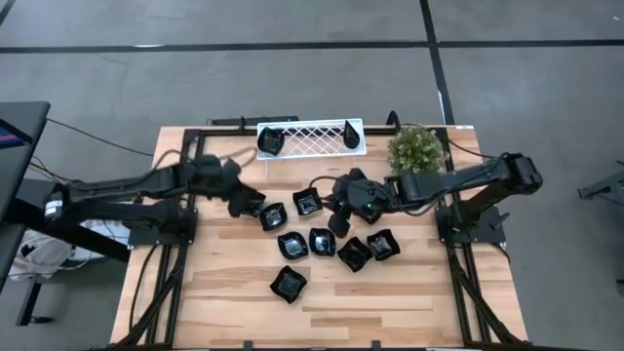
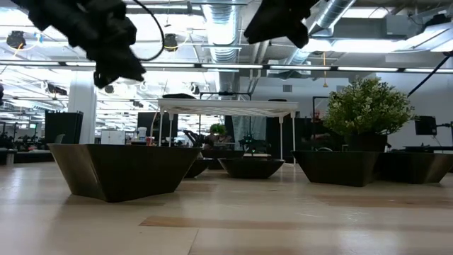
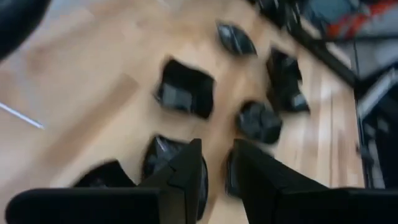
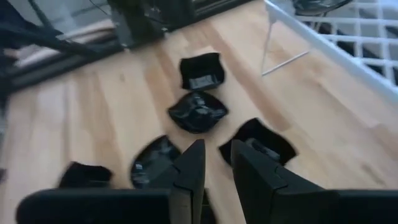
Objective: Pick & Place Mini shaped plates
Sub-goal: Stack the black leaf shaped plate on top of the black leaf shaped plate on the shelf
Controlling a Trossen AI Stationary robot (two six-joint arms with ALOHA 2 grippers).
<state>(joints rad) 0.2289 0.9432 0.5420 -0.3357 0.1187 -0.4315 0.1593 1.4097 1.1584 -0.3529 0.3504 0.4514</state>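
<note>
Several glossy black mini shaped plates lie flat on their bases on the wooden table, grouped around its middle. Two more rest in the white lattice tray at the far edge: a squarish one and a teardrop one. My left gripper hangs above the left end of the group, open and with nothing between its fingers. My right gripper hangs over the middle of the group, its fingers a little apart and bare. Plates show on the table beyond it.
A green bushy plant stands at the far right, beside the tray and close to my right arm. A black frame runs along the table's left, right and far edges. Bare wood lies along the near edge.
</note>
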